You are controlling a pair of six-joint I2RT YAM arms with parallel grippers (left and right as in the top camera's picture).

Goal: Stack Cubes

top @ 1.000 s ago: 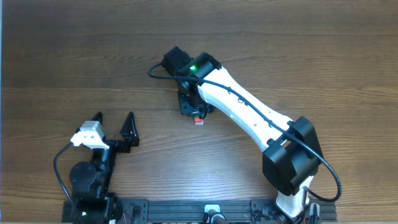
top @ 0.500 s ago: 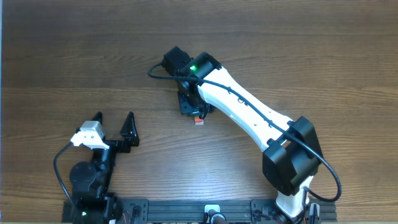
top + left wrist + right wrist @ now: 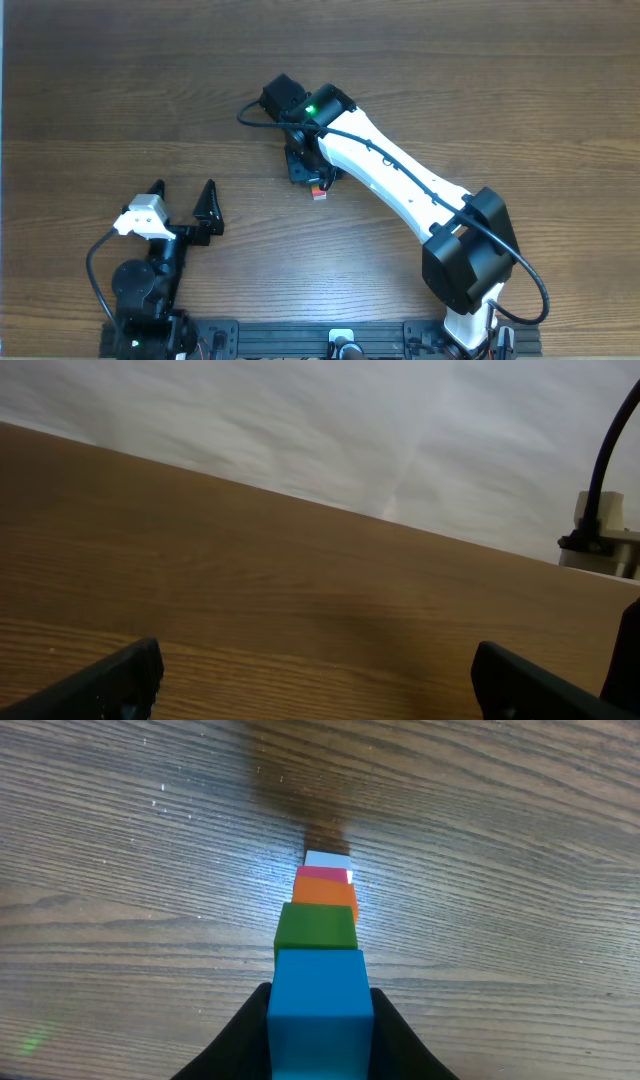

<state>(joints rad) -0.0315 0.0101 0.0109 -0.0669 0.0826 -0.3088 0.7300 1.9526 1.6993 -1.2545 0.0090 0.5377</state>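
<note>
A column of cubes stands on the wooden table: a blue cube on top, then a green cube, an orange cube, a pink-red cube and a white cube at the bottom. My right gripper is above the stack with its two fingers pressed against the blue cube's sides, shut on it. In the top view the right gripper sits at the table's middle, and a small red part of the stack peeks out beside it. My left gripper rests open at the front left.
The right arm runs diagonally from its base at the front right to the table's middle. Bare wood lies all around the stack. A pale wall rises beyond the table's far edge in the left wrist view.
</note>
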